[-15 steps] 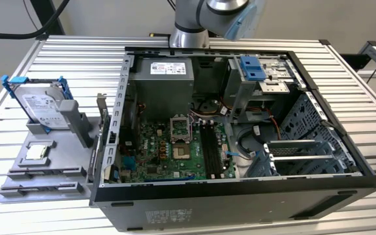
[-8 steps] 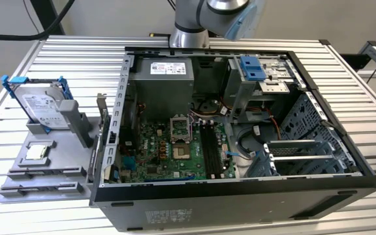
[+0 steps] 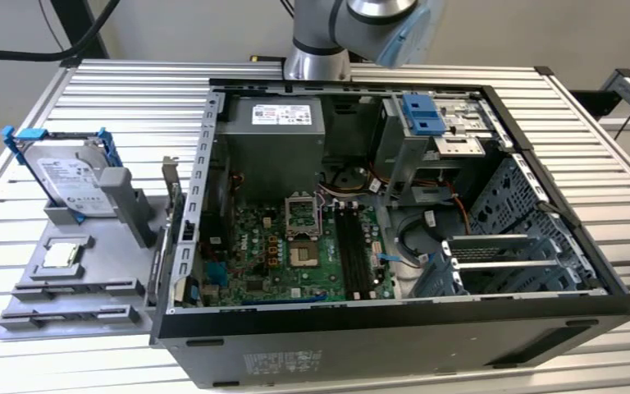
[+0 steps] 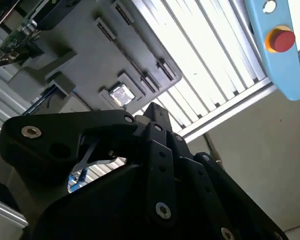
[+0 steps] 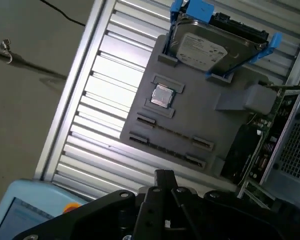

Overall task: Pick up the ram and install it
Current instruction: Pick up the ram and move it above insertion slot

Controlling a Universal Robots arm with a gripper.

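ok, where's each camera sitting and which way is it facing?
Exterior view: off the arm, up high, looking down into the open case on the table; the arm is at the far side.
First wrist view: on the arm, looking past the gripper at the tray, drive and processor.
Second wrist view: on the arm, looking past the gripper at the same tray.
Shared: all three show tray and processor.
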